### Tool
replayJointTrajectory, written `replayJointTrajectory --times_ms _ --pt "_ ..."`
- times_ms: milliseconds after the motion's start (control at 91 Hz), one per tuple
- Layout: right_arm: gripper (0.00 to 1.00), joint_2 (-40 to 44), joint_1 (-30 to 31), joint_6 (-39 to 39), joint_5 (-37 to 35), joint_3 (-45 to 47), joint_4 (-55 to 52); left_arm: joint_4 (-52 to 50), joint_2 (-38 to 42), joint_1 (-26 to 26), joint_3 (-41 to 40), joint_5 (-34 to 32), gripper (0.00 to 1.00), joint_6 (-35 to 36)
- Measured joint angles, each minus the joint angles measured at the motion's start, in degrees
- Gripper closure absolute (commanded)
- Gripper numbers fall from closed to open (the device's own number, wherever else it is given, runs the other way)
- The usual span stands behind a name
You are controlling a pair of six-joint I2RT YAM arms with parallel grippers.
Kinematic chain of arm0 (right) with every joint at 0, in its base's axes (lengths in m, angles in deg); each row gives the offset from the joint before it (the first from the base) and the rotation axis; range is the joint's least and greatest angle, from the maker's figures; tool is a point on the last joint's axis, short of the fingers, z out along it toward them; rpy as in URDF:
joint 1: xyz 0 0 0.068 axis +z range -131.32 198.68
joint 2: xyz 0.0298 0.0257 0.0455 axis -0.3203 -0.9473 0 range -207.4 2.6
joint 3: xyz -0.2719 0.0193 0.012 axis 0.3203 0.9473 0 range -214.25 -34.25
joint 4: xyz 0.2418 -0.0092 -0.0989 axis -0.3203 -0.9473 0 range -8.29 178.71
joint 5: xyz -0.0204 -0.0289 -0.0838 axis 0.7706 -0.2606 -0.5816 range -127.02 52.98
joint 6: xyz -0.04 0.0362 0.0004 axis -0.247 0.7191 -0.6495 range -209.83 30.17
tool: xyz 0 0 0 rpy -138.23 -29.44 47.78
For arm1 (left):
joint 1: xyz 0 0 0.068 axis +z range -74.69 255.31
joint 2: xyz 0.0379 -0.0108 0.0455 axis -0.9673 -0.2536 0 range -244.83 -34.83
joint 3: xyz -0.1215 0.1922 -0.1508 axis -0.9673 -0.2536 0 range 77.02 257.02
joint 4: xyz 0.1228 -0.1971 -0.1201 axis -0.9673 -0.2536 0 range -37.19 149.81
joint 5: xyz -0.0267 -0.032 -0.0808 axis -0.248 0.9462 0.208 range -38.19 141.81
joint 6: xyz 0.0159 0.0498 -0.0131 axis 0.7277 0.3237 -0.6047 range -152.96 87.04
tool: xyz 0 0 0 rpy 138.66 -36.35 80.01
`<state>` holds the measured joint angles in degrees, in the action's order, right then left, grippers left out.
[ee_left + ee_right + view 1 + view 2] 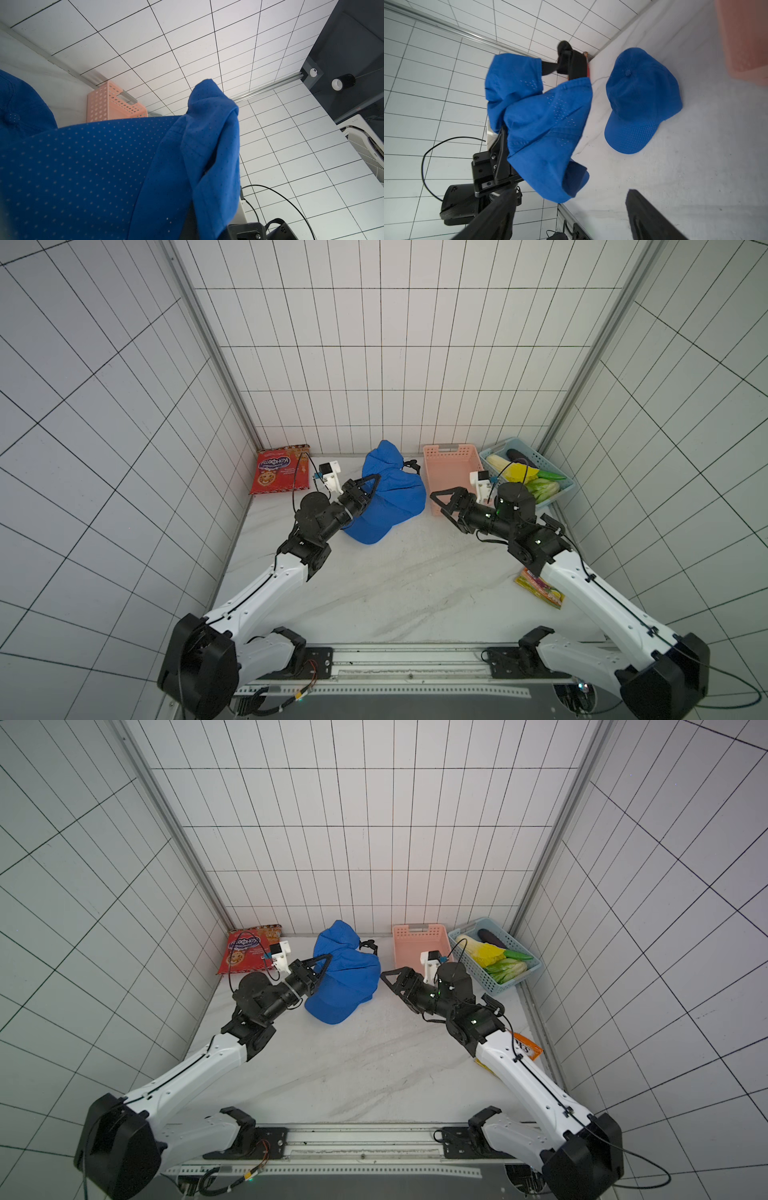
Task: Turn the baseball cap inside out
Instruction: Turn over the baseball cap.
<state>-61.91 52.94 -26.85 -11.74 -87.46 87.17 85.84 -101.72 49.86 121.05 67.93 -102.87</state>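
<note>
White marbled desk (395, 593): left of the pink basket (451, 464), left gripper (374, 481) clamps the lifted baseball cap (542, 124); right gripper (435, 504) gapes empty. Likely mid-inversion; next, it must pull the crown through.

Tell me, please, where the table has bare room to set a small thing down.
The table is bare in its front middle, between the left arm and the right arm, beyond the rail. The back is crowded: snack bag, blue caps, pink basket, vegetable basket. A packet lies by the right arm.
</note>
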Motion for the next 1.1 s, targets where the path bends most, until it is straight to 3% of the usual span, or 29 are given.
replayJointTrajectory --times_ms 440,671,890,978,1099 --pt "0.19 -5.53 -0.07 6.99 3.8 -0.13 12.04 2.75 0.0 -0.48 0.55 0.46 1.0 -3.58" --pt "0.5 -9.01 -0.04 9.03 8.0 -3.19 16.74 3.56 -0.17 -0.48 0.55 0.68 1.0 -4.31" --pt "0.93 -10.4 -0.04 9.86 12.11 -5.73 23.87 3.58 -0.22 -0.48 0.35 0.63 1.0 -4.98" --pt "1.0 -10.84 -0.04 10.05 14.16 -6.49 27.96 2.56 -0.17 -0.48 -0.07 -0.07 1.0 -5.22" --pt "1.0 -11.06 -0.04 9.73 16.94 -8.39 32.44 -0.98 -0.09 -0.46 -1.68 -1.77 1.0 -6.29"
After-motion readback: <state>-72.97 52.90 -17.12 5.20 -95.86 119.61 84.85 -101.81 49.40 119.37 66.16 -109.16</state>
